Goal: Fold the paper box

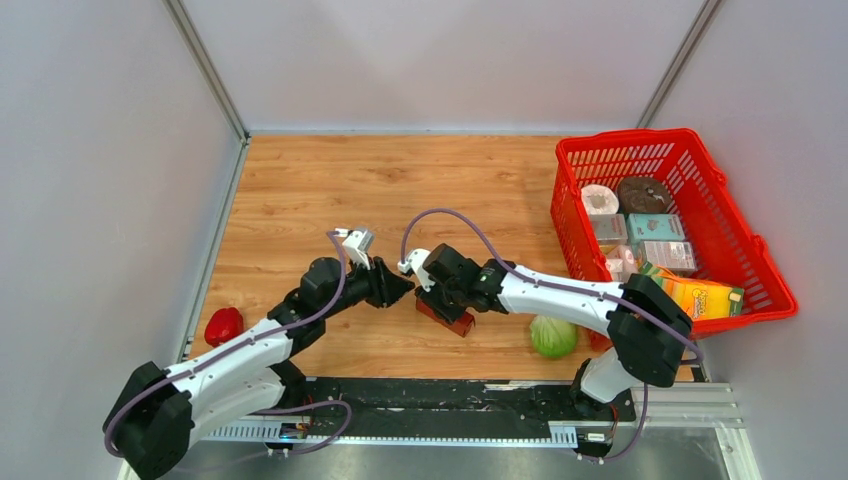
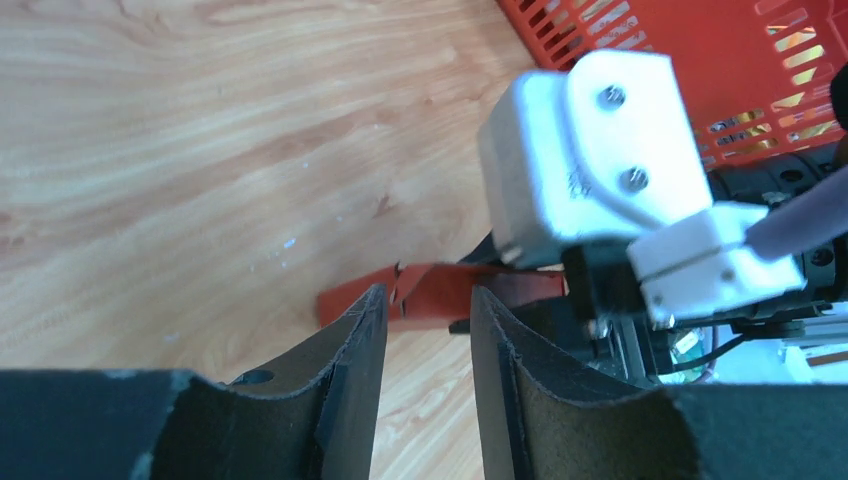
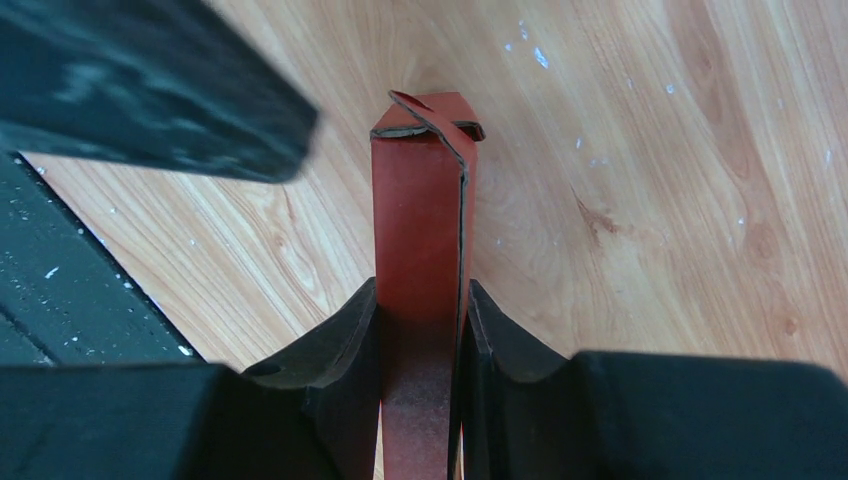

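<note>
The paper box is a dark red, flattened cardboard sleeve with a bent end flap at its far end. It lies low over the wooden table, just in front of the arm bases. My right gripper is shut on it, both pads pressed against its long sides. In the top view the paper box pokes out under the right gripper. My left gripper is open, with bare wood showing between its fingers. Its tips are still short of the box's torn-edged flap and above it.
A bright red mesh basket full of packaged goods stands at the right. A green cabbage lies by the right arm's base. A small red pepper sits at the left edge. Grey walls enclose the table.
</note>
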Available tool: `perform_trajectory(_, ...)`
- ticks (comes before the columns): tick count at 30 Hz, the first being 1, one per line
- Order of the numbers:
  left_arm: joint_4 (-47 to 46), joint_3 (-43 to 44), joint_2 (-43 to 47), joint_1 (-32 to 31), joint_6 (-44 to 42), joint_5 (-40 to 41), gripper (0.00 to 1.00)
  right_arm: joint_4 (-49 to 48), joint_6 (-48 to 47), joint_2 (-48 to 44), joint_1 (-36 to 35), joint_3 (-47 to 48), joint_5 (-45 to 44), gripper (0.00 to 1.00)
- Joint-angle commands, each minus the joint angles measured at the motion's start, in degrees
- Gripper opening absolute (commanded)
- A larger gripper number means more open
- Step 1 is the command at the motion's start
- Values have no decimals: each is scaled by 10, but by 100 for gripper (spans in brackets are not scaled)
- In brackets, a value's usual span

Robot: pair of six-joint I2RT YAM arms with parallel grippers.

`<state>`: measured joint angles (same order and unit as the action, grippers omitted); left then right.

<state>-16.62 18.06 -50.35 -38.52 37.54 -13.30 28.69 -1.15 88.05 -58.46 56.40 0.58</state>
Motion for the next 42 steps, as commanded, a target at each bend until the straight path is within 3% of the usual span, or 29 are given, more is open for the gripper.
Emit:
perform_trajectory(1,-45,43,-33,0,-67,-23,44,-39,-18,12,10,17,61,20)
perform_trajectory(7,-104,38,-75,-2,-67,-45,34,-39,-21,5,26,15,93,20)
perform_trajectory(20,-136,41,-123,-23,-55,-47,32,-44,-20,4,30,13,110,19)
perform_trajectory(25,-95,43,-111,-27,-72,-40,30,-46,-18,4,31,13,108,19)
perform_trajectory(31,-22,52,-88,-39,-102,-7,34,-46,-18,1,31,14,110,19)
perform_trajectory(42,7,51,-85,-51,-110,13,33,-47,-18,-4,32,13,113,19)
